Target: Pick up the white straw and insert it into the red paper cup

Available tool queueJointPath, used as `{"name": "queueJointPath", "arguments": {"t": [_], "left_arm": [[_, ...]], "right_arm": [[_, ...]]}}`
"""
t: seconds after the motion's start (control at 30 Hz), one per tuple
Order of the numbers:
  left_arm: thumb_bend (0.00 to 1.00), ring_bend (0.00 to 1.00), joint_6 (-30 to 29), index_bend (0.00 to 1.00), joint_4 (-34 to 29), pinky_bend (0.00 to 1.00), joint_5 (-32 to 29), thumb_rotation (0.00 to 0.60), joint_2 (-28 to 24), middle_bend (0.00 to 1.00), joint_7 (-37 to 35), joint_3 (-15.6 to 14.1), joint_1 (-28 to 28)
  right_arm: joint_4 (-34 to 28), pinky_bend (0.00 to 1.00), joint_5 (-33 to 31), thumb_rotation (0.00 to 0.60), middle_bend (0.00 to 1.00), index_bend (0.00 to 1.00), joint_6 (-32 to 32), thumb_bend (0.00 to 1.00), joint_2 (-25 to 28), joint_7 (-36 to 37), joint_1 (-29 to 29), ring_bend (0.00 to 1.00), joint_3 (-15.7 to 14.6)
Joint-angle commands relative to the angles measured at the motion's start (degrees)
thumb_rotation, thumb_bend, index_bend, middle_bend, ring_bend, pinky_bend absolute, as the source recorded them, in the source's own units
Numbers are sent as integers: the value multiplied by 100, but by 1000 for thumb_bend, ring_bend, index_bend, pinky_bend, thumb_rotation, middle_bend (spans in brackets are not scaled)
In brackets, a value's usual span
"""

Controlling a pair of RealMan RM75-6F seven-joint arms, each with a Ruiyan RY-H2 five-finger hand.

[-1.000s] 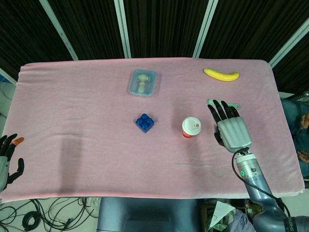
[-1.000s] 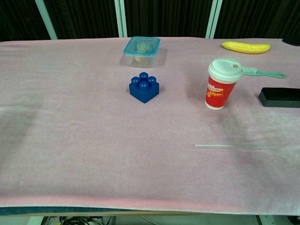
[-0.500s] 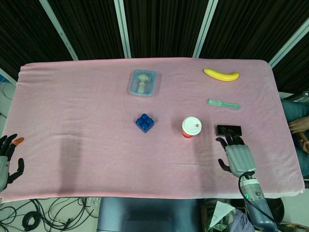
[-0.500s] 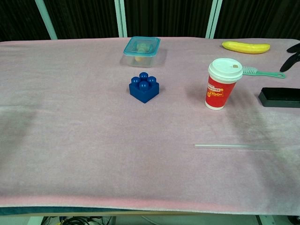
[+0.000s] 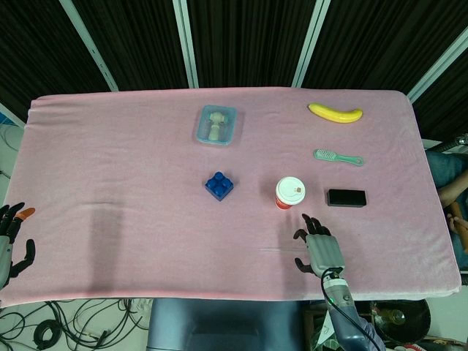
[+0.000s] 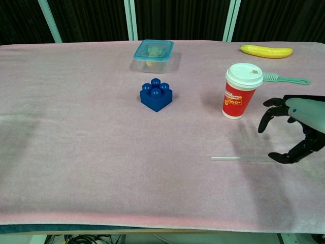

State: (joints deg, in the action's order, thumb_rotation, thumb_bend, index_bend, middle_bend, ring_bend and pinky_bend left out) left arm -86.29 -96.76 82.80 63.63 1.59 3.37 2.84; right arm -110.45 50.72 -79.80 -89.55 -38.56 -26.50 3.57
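The white straw [image 5: 281, 250] [image 6: 238, 158] lies flat on the pink cloth, in front of the red paper cup [image 5: 289, 194] [image 6: 240, 91]. The cup stands upright with a white lid on it. My right hand [image 5: 319, 252] [image 6: 299, 127] hovers over the straw's right end, fingers spread and curved down, holding nothing. Far off, at the table's front left corner, my left hand [image 5: 10, 242] hangs open and empty.
A blue toy brick [image 5: 219, 186] sits left of the cup. Behind it is a clear lidded box [image 5: 216, 125]. A black block [image 5: 346, 197], a green brush [image 5: 338, 156] and a banana [image 5: 335, 112] lie at the right side.
My right hand has drawn back from beside the cup toward the front edge and moved left, coming down over the straw's right end. The left hand has stayed put.
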Motion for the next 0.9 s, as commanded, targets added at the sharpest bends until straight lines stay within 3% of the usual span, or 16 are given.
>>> {"name": "queueJointPath", "arguments": {"t": [0.03,0.47,0.9], "left_arm": [[581,23,-1,190,0,0,2,600,-2,91,-2,-3,-2],[581,23,26,190,-10,0,-34,600,11,91,34,5,9],[581,23,45,190,-21,0,-50,600,-2,90,33,3,12]], "right_arm": [[287,155,-47,600,0,374,-29,219,-265,5,19,0,53],[1083,154,-2,600,0,472,61,253,-979,261,108,0,146],[1600,154,182,600,0,500,225,290,-1311,511,184,0,199]]}}
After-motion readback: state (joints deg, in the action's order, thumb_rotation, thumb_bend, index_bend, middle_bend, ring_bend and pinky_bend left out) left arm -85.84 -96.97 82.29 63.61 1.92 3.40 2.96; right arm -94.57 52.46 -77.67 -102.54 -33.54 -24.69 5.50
